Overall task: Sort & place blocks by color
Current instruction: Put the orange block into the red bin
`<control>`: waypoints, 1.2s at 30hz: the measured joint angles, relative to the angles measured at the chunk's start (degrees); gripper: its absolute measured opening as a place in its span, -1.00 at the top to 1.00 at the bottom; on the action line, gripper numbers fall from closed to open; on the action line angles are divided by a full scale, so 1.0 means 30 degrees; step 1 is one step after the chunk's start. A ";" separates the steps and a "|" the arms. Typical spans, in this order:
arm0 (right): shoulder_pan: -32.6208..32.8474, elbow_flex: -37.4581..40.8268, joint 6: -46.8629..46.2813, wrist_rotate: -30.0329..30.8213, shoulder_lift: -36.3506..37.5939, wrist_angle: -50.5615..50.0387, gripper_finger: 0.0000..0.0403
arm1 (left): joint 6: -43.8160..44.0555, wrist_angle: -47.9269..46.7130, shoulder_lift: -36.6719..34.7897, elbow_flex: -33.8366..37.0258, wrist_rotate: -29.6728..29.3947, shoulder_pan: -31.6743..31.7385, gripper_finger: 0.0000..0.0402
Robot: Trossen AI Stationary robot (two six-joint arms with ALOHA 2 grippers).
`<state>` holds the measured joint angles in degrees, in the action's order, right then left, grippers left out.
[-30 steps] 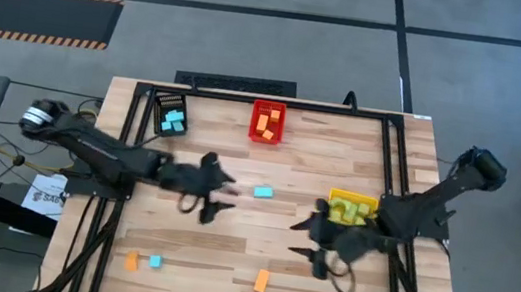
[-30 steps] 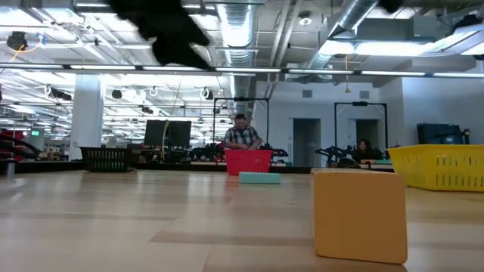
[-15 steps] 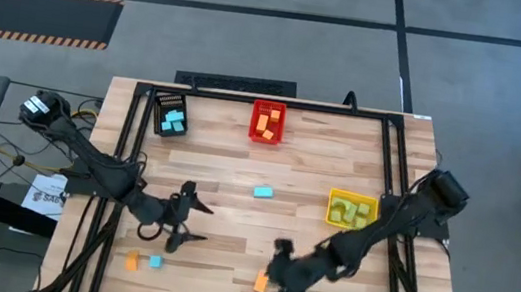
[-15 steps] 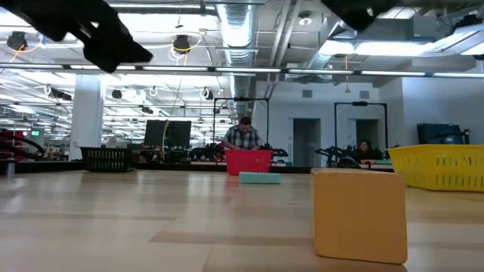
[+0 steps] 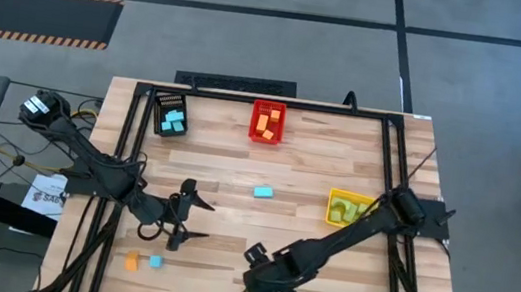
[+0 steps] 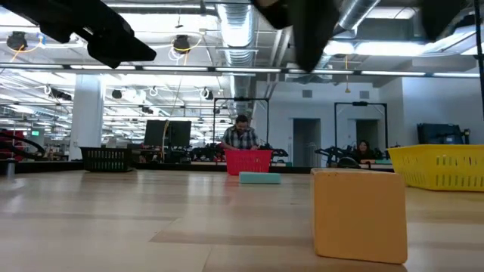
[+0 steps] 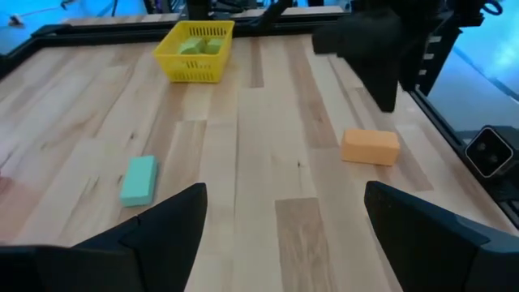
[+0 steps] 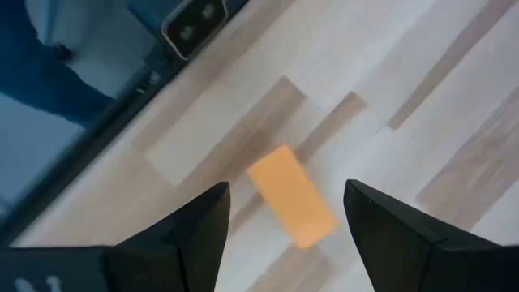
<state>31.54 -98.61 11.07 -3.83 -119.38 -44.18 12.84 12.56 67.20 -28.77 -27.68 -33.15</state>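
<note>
An orange bar (image 8: 292, 196) lies flat on the wood near the table's front edge. My right gripper (image 8: 285, 188) hangs open above it, pointing steeply down, one finger on either side and clear of it. In the high view the right gripper (image 5: 267, 286) hides the bar. My left gripper (image 5: 198, 221) stands open over the near left of the table, holding nothing. A light blue block (image 5: 262, 193) lies mid-table. A small orange cube (image 5: 131, 261) and a small light blue cube (image 5: 155, 261) lie at the near left.
At the far edge stand a black bin (image 5: 170, 114) with light blue blocks and a red bin (image 5: 267, 122) with orange blocks. A yellow bin (image 5: 346, 208) with green blocks sits at the right. Bare wood lies between them. A person shows in the room behind the table (image 6: 242, 136).
My right gripper has swung from beside the yellow bin toward the table's near edge and left, sunk, and tipped to point down over the orange bar. My left gripper went from mid-table toward the near left, then kept still. Both stayed open.
</note>
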 joint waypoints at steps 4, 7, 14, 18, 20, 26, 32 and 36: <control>-0.0209 -0.0574 0.2074 0.0020 -0.0611 -0.0142 -0.32 | 0.0017 0.0055 0.0007 -0.0007 0.0001 0.0014 -0.61; -0.0373 -0.0415 0.2986 0.0223 -0.0848 -0.0101 -0.31 | 0.0015 0.0050 0.0007 -0.0015 0.0002 0.0014 -0.61; -0.0339 -0.0393 0.4870 0.0462 -0.1490 -0.0519 -0.32 | -0.0066 -0.0026 0.0015 -0.0015 0.0136 0.0014 -0.61; -0.0346 -0.0356 0.4969 0.0460 -0.2020 -0.0695 -0.31 | -0.0066 -0.0027 0.0015 -0.0015 0.0314 0.0014 -0.61; -0.0353 -0.0372 0.4988 0.0482 -0.2217 -0.0181 -0.31 | -0.0051 -0.0059 0.0015 -0.0015 0.0314 0.0014 -0.61; -0.0346 -0.0232 0.5010 0.0588 -0.2512 0.0344 -0.31 | -0.0073 0.0028 0.0022 -0.0015 0.0314 0.0014 -0.61; -0.0319 -0.0191 0.4885 0.0730 -0.2776 0.0680 -0.09 | -0.0054 -0.0071 0.0022 -0.0015 0.0314 0.0007 -0.61; -0.0387 -0.0147 0.3640 0.0681 -0.3103 0.1009 0.27 | -0.0051 -0.0080 0.0022 -0.0015 0.0322 0.0007 -0.61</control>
<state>30.38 -99.05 21.99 -1.79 -128.69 -41.15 12.69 12.32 67.26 -28.82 -26.72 -33.12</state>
